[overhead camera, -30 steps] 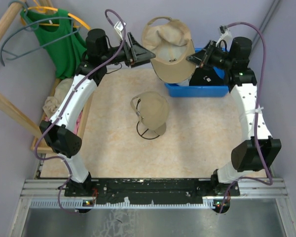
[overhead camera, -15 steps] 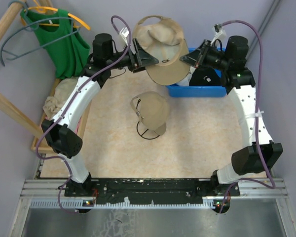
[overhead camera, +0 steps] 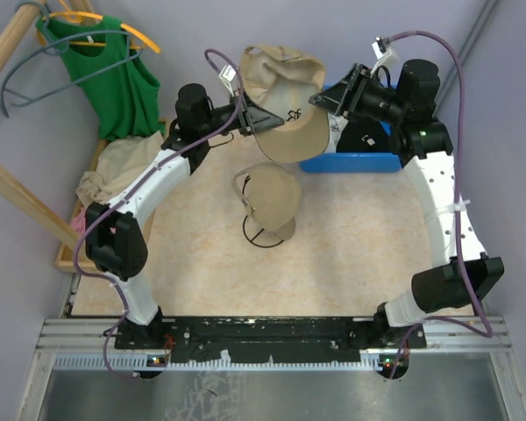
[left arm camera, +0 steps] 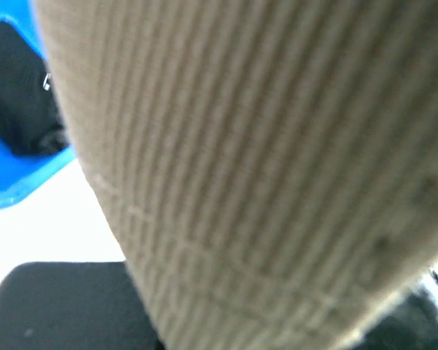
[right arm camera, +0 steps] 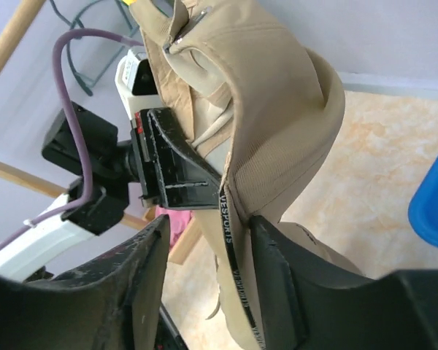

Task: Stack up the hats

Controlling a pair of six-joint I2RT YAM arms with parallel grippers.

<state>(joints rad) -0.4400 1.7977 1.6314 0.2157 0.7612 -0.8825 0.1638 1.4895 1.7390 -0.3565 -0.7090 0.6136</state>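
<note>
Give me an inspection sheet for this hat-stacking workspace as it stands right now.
Surface: mottled beige table, carrying the wire stand and the blue bin.
Job's things: raised tan hat held in the air over the far side; second tan hat on the wire stand; black hat in the blue bin; white one not clearly seen.
Clutter: beige cloth heaped off the table's left edge.
Grippers: left gripper shut on the raised tan hat's edge; right gripper open, jaws apart around its brim.
Cables: purple cable looping at each wrist; the left loop hangs close to the raised hat.
Surroundings: green garment on a hanger; lilac walls.
</note>
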